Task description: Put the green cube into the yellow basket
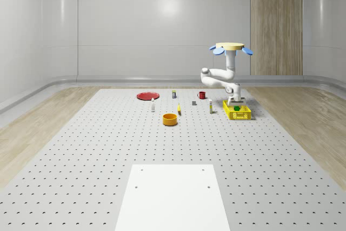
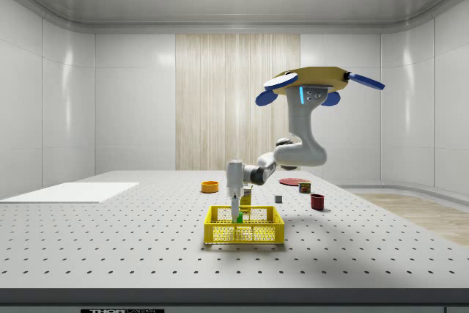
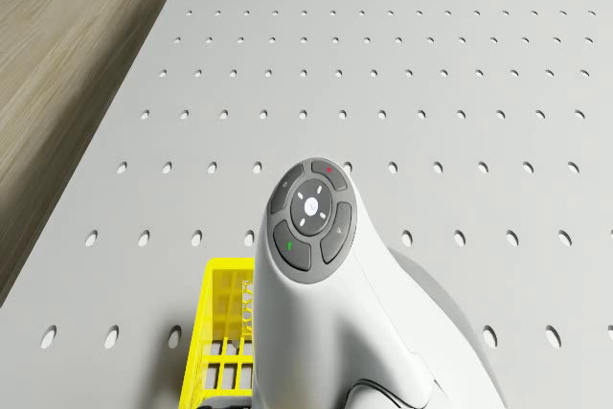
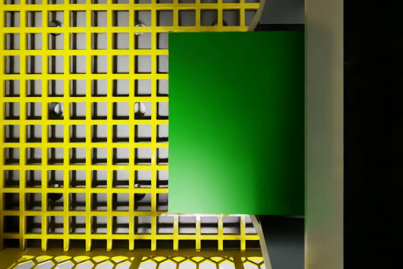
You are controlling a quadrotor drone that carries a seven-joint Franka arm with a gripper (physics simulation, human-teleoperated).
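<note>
The drone (image 2: 315, 82) hovers beside the basket (image 2: 244, 233) near the surface's far right edge, its tool (image 2: 235, 209) lowered inside and clenched on the cube (image 4: 236, 124), a stiff, light, smooth-faced block best pinched across two flat opposite faces.

Bright green cube (image 4: 236, 121) glowing against the yellow basket (image 4: 88, 124), its floor a square lattice, honeycomb mesh on the walls. Pale grey worktop (image 1: 108, 150) dotted with dark holes. White arm (image 2: 297, 148), blue rotors, tan drone (image 2: 311, 78) top.
</note>
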